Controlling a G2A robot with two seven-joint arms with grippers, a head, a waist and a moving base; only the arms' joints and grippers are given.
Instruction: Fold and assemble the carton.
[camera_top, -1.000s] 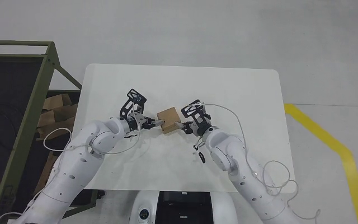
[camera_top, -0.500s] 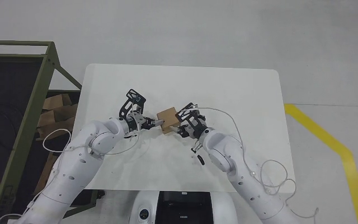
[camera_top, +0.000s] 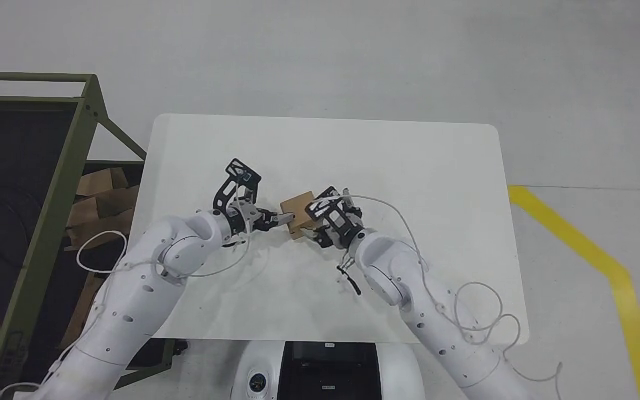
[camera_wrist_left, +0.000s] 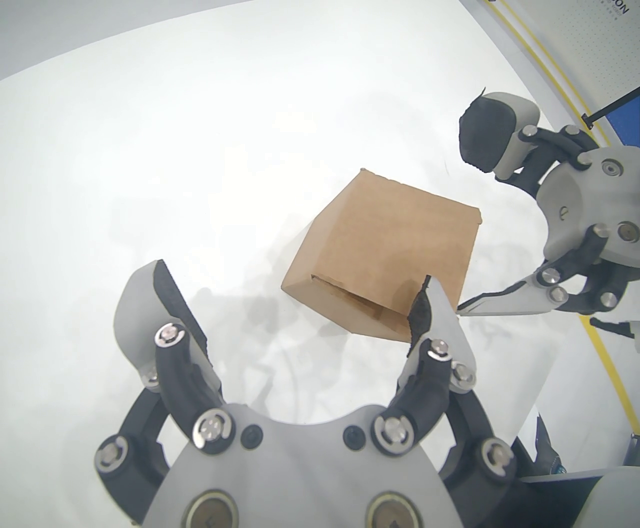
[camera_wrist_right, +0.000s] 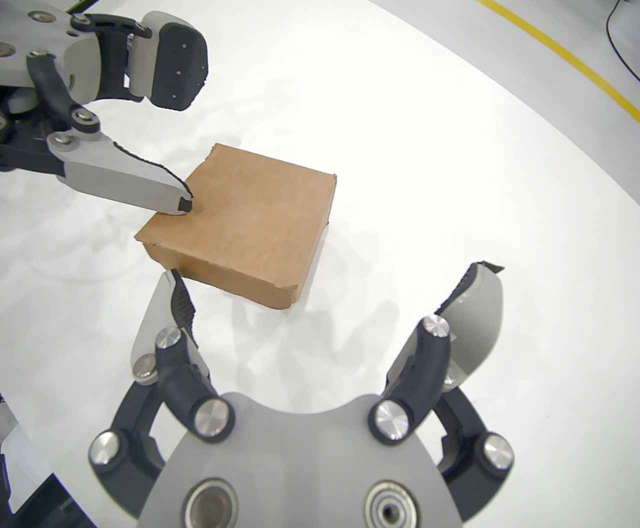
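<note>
A small closed brown carton (camera_top: 297, 208) lies flat near the middle of the white table (camera_top: 430, 170). My left gripper (camera_top: 266, 220) is at its left side and stands open. In the right wrist view one left fingertip (camera_wrist_right: 181, 202) rests on the carton's (camera_wrist_right: 250, 220) top near a corner. My right gripper (camera_top: 317, 222) is open at the carton's opposite side. One right finger (camera_wrist_right: 172, 295) is close against the carton's side wall, the other is out over bare table. In the left wrist view the carton (camera_wrist_left: 395, 245) shows a slit along its near side, beyond my left gripper (camera_wrist_left: 295, 300).
A green metal frame (camera_top: 60, 180) stands off the table's left edge, with loose cardboard pieces (camera_top: 95, 200) behind it. A thin white cable (camera_top: 420, 215) trails from the right arm over the table. Bare table lies behind and to the right of the carton.
My right gripper has moved left, closing in on the carton's side. The left gripper and the carton have stayed about where they were.
</note>
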